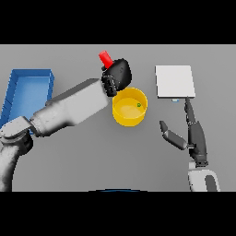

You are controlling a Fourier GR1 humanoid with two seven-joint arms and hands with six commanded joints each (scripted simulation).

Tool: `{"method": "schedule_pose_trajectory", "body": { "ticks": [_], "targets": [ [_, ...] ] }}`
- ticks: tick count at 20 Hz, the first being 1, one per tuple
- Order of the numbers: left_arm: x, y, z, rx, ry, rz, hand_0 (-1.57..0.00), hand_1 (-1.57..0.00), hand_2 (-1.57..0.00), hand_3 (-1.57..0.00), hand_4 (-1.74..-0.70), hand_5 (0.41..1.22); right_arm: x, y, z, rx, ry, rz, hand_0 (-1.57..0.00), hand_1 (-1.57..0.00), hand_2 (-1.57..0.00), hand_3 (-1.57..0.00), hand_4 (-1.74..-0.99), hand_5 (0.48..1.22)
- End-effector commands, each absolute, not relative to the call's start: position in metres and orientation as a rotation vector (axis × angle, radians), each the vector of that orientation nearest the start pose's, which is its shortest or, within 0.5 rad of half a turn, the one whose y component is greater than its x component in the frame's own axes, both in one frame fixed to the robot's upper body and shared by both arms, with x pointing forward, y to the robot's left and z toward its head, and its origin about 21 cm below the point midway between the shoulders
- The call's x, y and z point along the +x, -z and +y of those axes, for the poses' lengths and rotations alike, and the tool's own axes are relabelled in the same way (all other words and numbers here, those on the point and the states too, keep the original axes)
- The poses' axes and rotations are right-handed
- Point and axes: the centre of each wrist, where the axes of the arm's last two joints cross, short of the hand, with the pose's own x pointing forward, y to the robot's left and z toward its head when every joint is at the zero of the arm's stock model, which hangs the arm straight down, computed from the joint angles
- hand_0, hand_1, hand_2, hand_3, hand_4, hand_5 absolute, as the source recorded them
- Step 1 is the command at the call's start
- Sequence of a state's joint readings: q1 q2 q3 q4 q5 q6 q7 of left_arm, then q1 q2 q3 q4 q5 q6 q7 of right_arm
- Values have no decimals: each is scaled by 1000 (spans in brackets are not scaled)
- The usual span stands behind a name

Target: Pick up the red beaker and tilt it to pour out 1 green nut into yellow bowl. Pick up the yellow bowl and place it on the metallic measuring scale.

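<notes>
My left hand point(117, 76) is shut on the red beaker point(105, 59), holding it tilted above the far left rim of the yellow bowl point(129, 107). Only the beaker's red end sticks out past the fingers. One green nut point(138, 105) lies inside the bowl near its right side. The metallic measuring scale point(174, 81) lies flat to the right of the bowl, at the far side of the table. Below the scale and right of the bowl, my right hand point(195, 133) is open, fingers straight and thumb spread, touching nothing.
A blue bin point(28, 94) stands at the left edge of the table, behind my left forearm. The grey table point(115, 156) stretches in front of the bowl.
</notes>
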State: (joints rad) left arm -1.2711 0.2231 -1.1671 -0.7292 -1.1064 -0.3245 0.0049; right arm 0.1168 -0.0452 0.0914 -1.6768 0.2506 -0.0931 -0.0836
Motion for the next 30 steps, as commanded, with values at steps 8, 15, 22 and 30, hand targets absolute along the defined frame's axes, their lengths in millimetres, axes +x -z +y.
{"method": "schedule_pose_trajectory", "body": {
  "ticks": [8,15,22,30],
  "targets": [
    [403,-120,21,-1347,-2567,744,-1571,-1571,-1571,-1570,-1734,1221,222,-1,-225,-269,-224,-1676,1,1,1,1,-1210,594],
    [434,-212,28,-1554,-2479,876,-1571,-1571,-1434,-1266,-1689,1221,224,-4,-220,-270,-229,-1696,1,1,1,1,-1190,594],
    [469,-301,87,-1980,-2529,1369,-1571,-1571,-1542,-1380,-1723,1221,227,-1,-221,-197,-199,-1705,1,1,1,1,-1200,596],
    [487,-288,234,-2307,-2265,2640,-1571,-1571,-1566,-1426,-1738,1221,228,-1,-231,-189,-214,-1707,1,1,1,1,-1222,586]
  ]
}}
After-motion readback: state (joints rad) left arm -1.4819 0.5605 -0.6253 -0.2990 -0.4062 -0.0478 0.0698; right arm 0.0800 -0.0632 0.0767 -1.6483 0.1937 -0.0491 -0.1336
